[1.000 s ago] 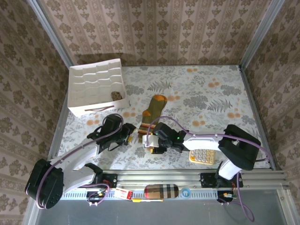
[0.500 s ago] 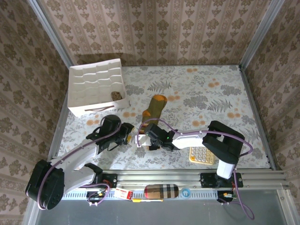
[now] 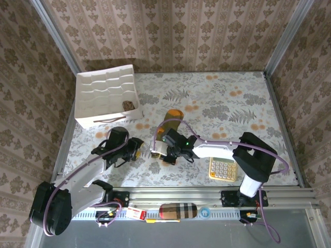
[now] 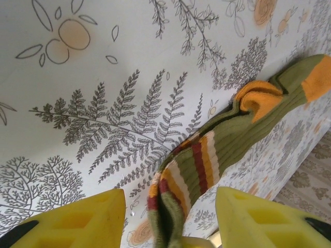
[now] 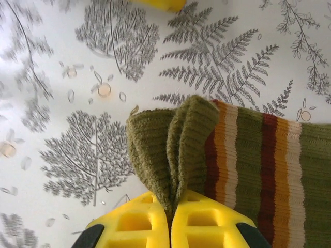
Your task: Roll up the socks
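Right gripper (image 5: 170,209) is clamped shut on the doubled cuff of the olive-green ribbed sock with orange toe and striped band (image 5: 248,155). Left gripper (image 4: 169,195) stands half-wide, the cuff beyond its yellow fingertips (image 4: 77,217), not pinched.

The sock lies flat, near-right of the white partitioned cardboard box (image 3: 98,120).

Judged step: starting the roll. Next: wind cuff toward toe, keeping it tight.

Seen from above, the right arm hides the sock's middle. The brown lump (image 3: 129,105) in the box is unreadable.

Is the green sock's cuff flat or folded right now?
Folded: the green sock's cuff stands pinched into a ridge inside the shut right end effector.
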You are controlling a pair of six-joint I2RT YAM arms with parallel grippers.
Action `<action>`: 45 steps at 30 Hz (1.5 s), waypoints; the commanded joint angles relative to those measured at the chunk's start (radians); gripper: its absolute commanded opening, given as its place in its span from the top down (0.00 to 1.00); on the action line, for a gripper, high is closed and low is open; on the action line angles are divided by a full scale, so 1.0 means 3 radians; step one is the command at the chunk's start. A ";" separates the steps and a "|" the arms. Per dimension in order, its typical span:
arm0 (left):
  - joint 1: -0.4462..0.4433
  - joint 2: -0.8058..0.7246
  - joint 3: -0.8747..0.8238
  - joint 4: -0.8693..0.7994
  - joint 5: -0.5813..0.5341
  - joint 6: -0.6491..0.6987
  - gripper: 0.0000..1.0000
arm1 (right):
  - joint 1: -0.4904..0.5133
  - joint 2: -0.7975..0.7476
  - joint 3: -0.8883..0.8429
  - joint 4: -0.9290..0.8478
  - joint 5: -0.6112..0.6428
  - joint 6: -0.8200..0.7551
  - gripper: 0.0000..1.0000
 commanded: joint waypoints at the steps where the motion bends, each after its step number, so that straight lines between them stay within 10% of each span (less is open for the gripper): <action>1: 0.0013 0.0039 0.0094 -0.0122 0.0091 0.0133 0.53 | -0.0214 0.0203 0.0280 -0.0338 -0.0687 0.0427 1.00; 9: -0.0204 0.0262 0.0164 0.0125 0.0051 0.0141 0.58 | -0.0683 0.0776 0.0743 -0.0761 -0.1453 0.0820 1.00; 38: -0.0403 0.1288 0.0267 0.1202 -0.0033 0.0149 0.63 | -0.0832 0.1291 0.1090 -0.0988 -0.1454 0.1272 1.00; 42: -0.0442 0.1405 0.0321 0.1034 0.0042 0.0187 0.73 | -0.0854 0.1303 0.1090 -0.0960 -0.1491 0.1315 1.00; 45: -0.0445 0.1454 0.0423 0.0539 0.0052 0.0199 0.99 | -0.0854 0.1261 0.1064 -0.0928 -0.1447 0.1280 0.99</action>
